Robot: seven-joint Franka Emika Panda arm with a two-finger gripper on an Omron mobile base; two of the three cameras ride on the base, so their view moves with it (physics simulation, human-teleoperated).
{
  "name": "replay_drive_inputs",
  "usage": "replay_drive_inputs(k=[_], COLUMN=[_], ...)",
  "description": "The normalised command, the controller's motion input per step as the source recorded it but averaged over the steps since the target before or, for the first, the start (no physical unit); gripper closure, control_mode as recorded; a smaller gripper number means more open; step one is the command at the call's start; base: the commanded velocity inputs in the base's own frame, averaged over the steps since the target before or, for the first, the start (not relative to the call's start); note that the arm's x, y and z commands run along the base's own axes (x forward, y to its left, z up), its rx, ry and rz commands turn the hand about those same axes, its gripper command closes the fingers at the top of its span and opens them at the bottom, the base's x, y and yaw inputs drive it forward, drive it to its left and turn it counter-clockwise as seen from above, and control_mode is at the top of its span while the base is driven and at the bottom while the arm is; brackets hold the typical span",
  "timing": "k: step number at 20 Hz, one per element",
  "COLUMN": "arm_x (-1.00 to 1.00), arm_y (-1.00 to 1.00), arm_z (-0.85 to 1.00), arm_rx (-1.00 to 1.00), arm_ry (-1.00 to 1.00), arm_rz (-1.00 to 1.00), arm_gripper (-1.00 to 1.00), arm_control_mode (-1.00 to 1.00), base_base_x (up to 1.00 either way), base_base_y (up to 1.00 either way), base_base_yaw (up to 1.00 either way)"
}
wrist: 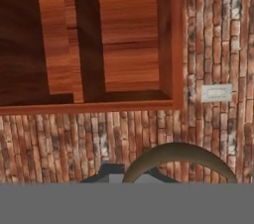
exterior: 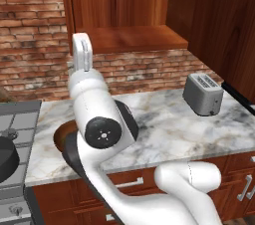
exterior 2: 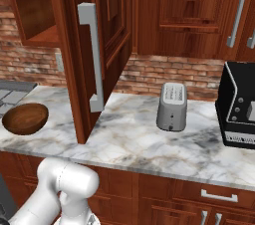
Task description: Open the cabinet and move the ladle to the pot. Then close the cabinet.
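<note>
Here, cabinet (exterior 2: 99,45) door swung wide open, bar handle (exterior 2: 93,57) running vertical, ladle (wrist: 178,161) arching crosswise in the closed tool

A marble counter (exterior 2: 134,144) carries a silver toaster (exterior 2: 172,106) near its back edge. A brown wooden bowl (exterior 2: 25,118) rests at the counter's left end, well apart from the toaster. A black appliance (exterior 2: 238,112) stands on the counter's right end, beyond the toaster.

cabinet (exterior 2: 37,25) open, shelf reachable | door (exterior 2: 104,45) juts over counter (exterior 2: 139,144)
</note>
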Motion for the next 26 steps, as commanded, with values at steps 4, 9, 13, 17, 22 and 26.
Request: replay_drive_inputs(k=[4,9,13,17,22,26], arm_x=[0.0,0.21,0.23,0.17,0.11,0.08], arm_y=[0.52,0.3,0.08,0.03,0.14,0.2], arm_z=[-0.17,-0.41,-0.3,-0.21,-0.18,-0.07], arm_rx=[-0.07,-0.09,-0.02,0.0,0.0,0.0], arm_ry=[0.0,0.0,-0.02,-0.01,0.0,0.03], arm_rz=[0.0,0.0,0.0,0.0,0.0,0.0], arm_gripper=[1.0,1.0,1.0,1.0,1.0,1.0], arm_control_mode=[-1.0,-1.0,-1.0,-1.0,-1.0,-1.0], base_base_x=[0.0,0.0,0.0,0.0,0.0,0.0], base_base_y=[0.0,0.0,0.0,0.0,0.0,0.0], base_base_yaw=[0.0,0.0,0.0,0.0,0.0,0.0])
